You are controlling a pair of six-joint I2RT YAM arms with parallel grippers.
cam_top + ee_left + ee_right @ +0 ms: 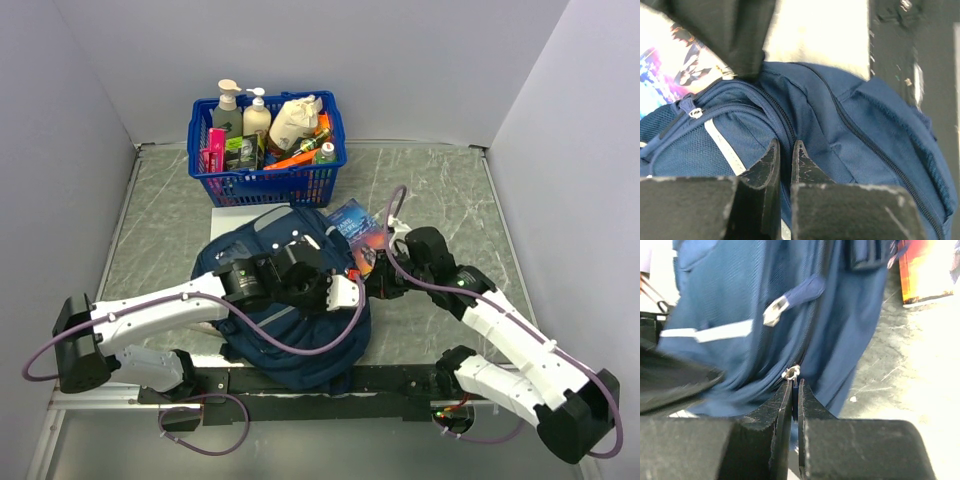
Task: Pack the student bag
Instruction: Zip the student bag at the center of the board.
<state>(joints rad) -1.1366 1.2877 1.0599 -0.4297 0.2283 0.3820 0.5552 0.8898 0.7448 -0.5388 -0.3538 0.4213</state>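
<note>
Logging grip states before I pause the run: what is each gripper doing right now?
Left gripper: closed, pinching fabric of the student bag.
Right gripper: closed on the bag's zipper pull.

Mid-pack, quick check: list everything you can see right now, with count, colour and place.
student bag: one, navy blue, centre
zipper pull: one, silver, on the bag's zip; another higher up has a blue tab
book: one, multicoloured, beside the bag's far right edge
white sheet: one, partly under the bag's far side
basket: one, blue mesh, far centre
pump bottles: two, pale, upright in the basket
other basket items: pink, orange, beige; too crowded to count
table: one, grey marbled
left pincer: black, apparently closed on bag fabric
right pincer: black, closed on the zipper pull
</note>
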